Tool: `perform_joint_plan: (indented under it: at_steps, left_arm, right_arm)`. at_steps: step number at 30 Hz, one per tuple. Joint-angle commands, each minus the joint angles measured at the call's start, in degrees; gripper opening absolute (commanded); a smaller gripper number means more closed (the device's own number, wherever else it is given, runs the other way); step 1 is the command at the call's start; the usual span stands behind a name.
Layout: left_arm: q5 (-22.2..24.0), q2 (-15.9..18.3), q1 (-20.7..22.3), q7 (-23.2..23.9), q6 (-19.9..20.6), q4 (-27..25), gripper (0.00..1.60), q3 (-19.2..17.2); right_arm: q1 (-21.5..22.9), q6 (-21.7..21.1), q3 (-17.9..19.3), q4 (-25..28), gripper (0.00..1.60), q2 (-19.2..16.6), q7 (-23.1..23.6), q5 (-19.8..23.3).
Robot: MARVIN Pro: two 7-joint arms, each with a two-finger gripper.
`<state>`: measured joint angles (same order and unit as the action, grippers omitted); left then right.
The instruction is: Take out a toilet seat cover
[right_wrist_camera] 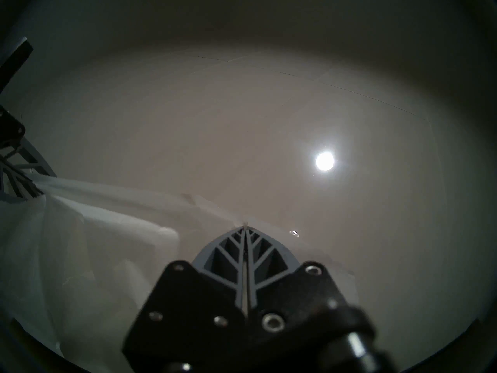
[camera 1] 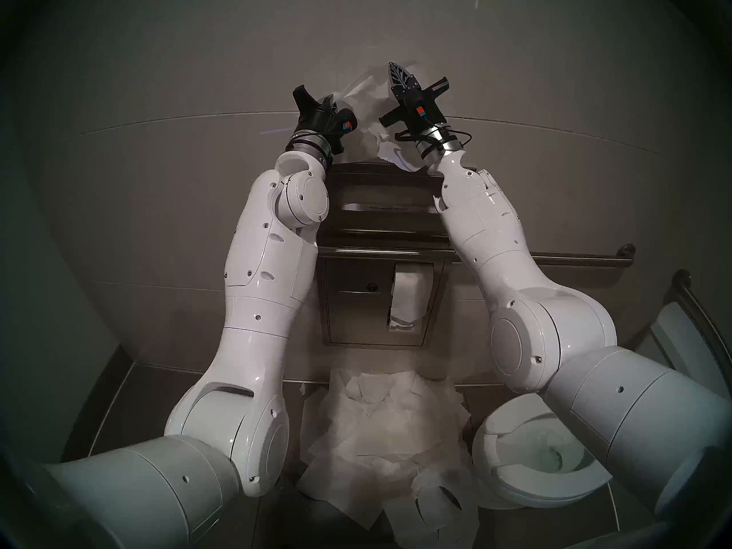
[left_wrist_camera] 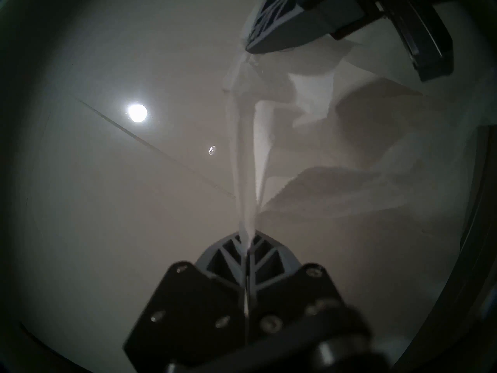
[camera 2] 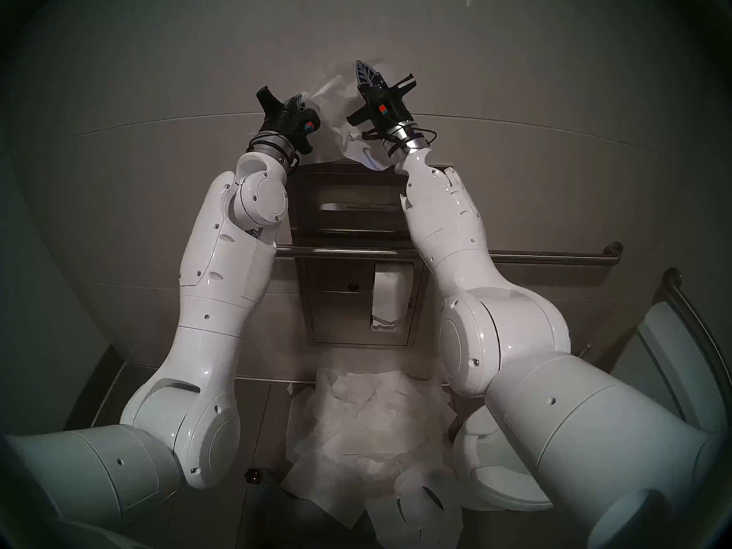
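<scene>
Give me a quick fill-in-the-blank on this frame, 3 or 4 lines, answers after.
1. The toilet seat cover is held by ____ grippers at once.
2. The left gripper has its jaws ____ on the sheet.
3. The right gripper sits ____ than the left gripper in the head view.
4. A pile of loose paper sheets lies on the ____ beside the toilet.

Answers: both; shut; higher; floor
</scene>
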<state>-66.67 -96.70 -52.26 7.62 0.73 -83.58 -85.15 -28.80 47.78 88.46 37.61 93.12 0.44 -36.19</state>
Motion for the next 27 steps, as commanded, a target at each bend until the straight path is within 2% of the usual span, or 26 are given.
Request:
perform_joint_plan:
  at_steps: [1,15,27]
  left_arm:
    - [0.90,-0.76,2.63,-0.24,-0.51,-3.30,0.00,-0.13]
    - [1.11,-0.42,1.21,0.02,-0.75,-5.57,0.00,-0.21]
    - [1.36,-0.26,1.31,0.41,-0.56,-6.19,0.00,-0.57]
  right_arm:
    - [5.92,1.60,-0.14,-0.60,0.00,0.45,-1.64,-0.54]
    - [8.54,4.04,1.92,-5.23,0.00,0.10,-5.45,-1.27]
    - [11.05,6.75,1.85,-9.36,0.00,-0.18,-7.88,-3.40]
